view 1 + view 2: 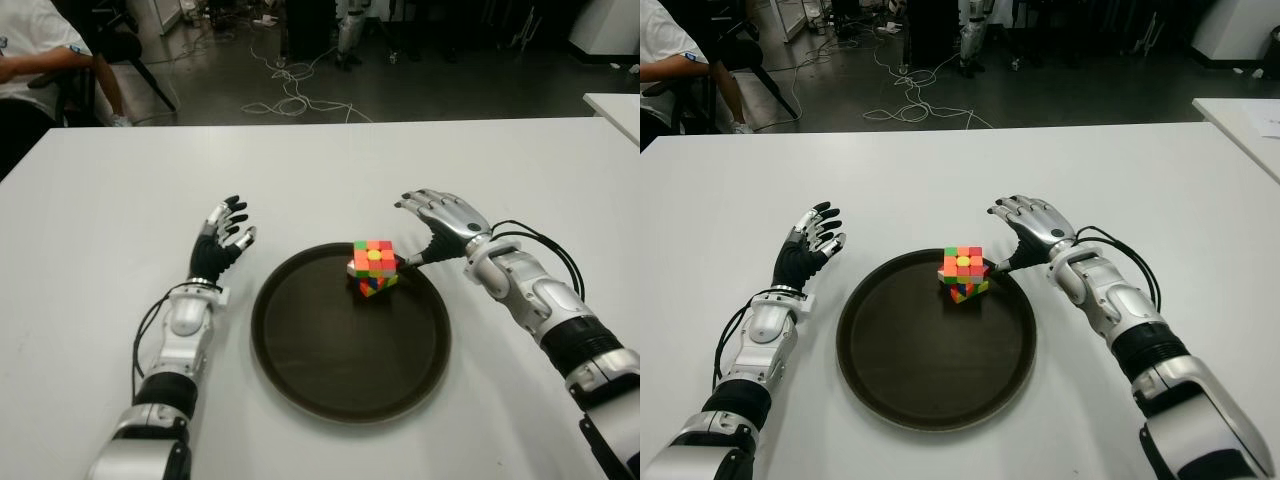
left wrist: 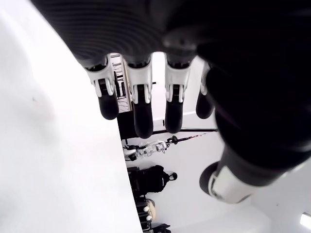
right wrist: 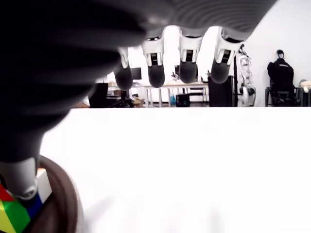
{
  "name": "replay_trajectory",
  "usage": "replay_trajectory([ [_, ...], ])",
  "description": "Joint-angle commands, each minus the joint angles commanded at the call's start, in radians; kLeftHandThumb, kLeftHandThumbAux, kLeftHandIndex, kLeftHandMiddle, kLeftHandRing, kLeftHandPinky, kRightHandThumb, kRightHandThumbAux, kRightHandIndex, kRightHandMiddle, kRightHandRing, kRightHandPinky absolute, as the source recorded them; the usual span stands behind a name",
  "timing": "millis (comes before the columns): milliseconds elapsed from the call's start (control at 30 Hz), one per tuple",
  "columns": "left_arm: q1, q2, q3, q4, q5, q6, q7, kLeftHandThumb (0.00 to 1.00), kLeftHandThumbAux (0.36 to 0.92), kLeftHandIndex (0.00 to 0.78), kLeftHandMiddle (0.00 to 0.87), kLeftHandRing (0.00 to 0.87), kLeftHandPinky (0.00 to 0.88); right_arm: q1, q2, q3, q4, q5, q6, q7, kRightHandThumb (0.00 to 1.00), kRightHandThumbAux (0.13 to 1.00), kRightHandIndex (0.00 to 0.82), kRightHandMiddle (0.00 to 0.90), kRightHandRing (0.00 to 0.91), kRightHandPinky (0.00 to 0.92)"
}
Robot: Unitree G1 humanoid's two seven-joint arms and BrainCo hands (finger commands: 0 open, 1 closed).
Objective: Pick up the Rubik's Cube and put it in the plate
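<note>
White and wide, the counter fills most of the frame. In the lower middle sits a round dark plate. The Rubik's Cube is inside the plate, near its upper right rim. The right robot hand is just right of the cube, with its fingers spread out, gripping nothing. Its thumb tip touches the cube's side. The left robot hand shows left of the plate, open too, with nothing in it. A person's arm shows at the upper left of the frame.
</note>
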Motion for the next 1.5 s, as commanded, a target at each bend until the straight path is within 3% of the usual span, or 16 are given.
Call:
replay_trajectory([
  [233, 0.007, 0.004, -0.001, -0.012, 0.004, 0.010, 0.003, 0.037, 0.732, 0.127, 0.183, 0.164, 0.132, -0.030, -0.058, -0.045, 0.005, 0.028, -0.007, 0.014, 0.035, 0.539, 0.000, 0.000, 0.000, 0.000],
  [500, 0.010, 0.006, 0.000, -0.017, -0.002, 0.015, -0.004, 0.053, 0.730, 0.125, 0.182, 0.161, 0.117, -0.064, -0.048, -0.095, 0.109, 0.081, 0.011, -0.045, 0.069, 0.552, 0.000, 0.000, 0.000, 0.016],
  [567, 0.010, 0.005, 0.000, -0.015, -0.001, 0.010, -0.002, 0.053, 0.725, 0.124, 0.183, 0.164, 0.124, -0.039, -0.016, -0.173, 0.096, 0.184, -0.036, -0.097, 0.069, 0.578, 0.007, 0.019, 0.022, 0.047],
  [633, 0.011, 0.006, 0.001, -0.016, -0.001, 0.007, -0.003, 0.053, 0.724, 0.125, 0.184, 0.168, 0.131, -0.029, -0.004, -0.202, 0.092, 0.228, -0.059, -0.118, 0.067, 0.599, 0.014, 0.036, 0.041, 0.073],
  [700, 0.013, 0.009, 0.000, -0.017, -0.001, 0.007, -0.007, 0.046, 0.718, 0.124, 0.186, 0.169, 0.131, -0.048, 0.057, -0.312, 0.221, 0.404, -0.194, -0.087, 0.066, 0.634, 0.049, 0.088, 0.100, 0.140],
  [733, 0.013, 0.011, 0.000, -0.015, -0.001, 0.007, -0.011, 0.043, 0.716, 0.124, 0.186, 0.168, 0.130, -0.049, 0.100, -0.388, 0.250, 0.537, -0.238, -0.009, 0.067, 0.643, 0.060, 0.105, 0.118, 0.161],
  [800, 0.014, 0.013, 0.000, -0.012, -0.001, 0.005, -0.015, 0.039, 0.712, 0.121, 0.189, 0.169, 0.131, -0.049, 0.140, -0.459, 0.268, 0.671, -0.275, 0.084, 0.070, 0.663, 0.120, 0.185, 0.209, 0.263],
  [867, 0.012, 0.015, 0.002, -0.001, -0.007, 0.009, -0.024, 0.039, 0.710, 0.121, 0.192, 0.172, 0.140, -0.050, 0.187, -0.547, 0.270, 0.823, -0.210, 0.210, 0.080, 0.672, 0.155, 0.229, 0.257, 0.310],
  [933, 0.008, 0.015, 0.005, 0.008, -0.013, 0.013, -0.033, 0.041, 0.709, 0.121, 0.195, 0.175, 0.147, -0.045, 0.214, -0.602, 0.282, 0.911, -0.160, 0.282, 0.090, 0.677, 0.179, 0.257, 0.287, 0.338],
  [1033, 0.001, 0.015, 0.008, 0.025, -0.022, 0.013, -0.049, 0.052, 0.709, 0.124, 0.202, 0.175, 0.141, -0.027, 0.237, -0.658, 0.328, 0.980, -0.080, 0.336, 0.118, 0.688, 0.216, 0.300, 0.338, 0.391],
  [1267, 0.004, 0.018, 0.003, 0.026, -0.012, 0.000, -0.054, 0.038, 0.689, 0.124, 0.203, 0.181, 0.146, -0.096, 0.228, -0.689, 0.431, 0.999, 0.035, 0.337, 0.121, 0.696, 0.272, 0.366, 0.408, 0.438],
  [1500, 0.001, 0.020, 0.008, 0.040, -0.017, -0.013, -0.068, 0.044, 0.695, 0.123, 0.205, 0.186, 0.156, -0.121, 0.229, -0.694, 0.454, 0.991, 0.043, 0.329, 0.115, 0.682, 0.305, 0.410, 0.456, 0.464],
])
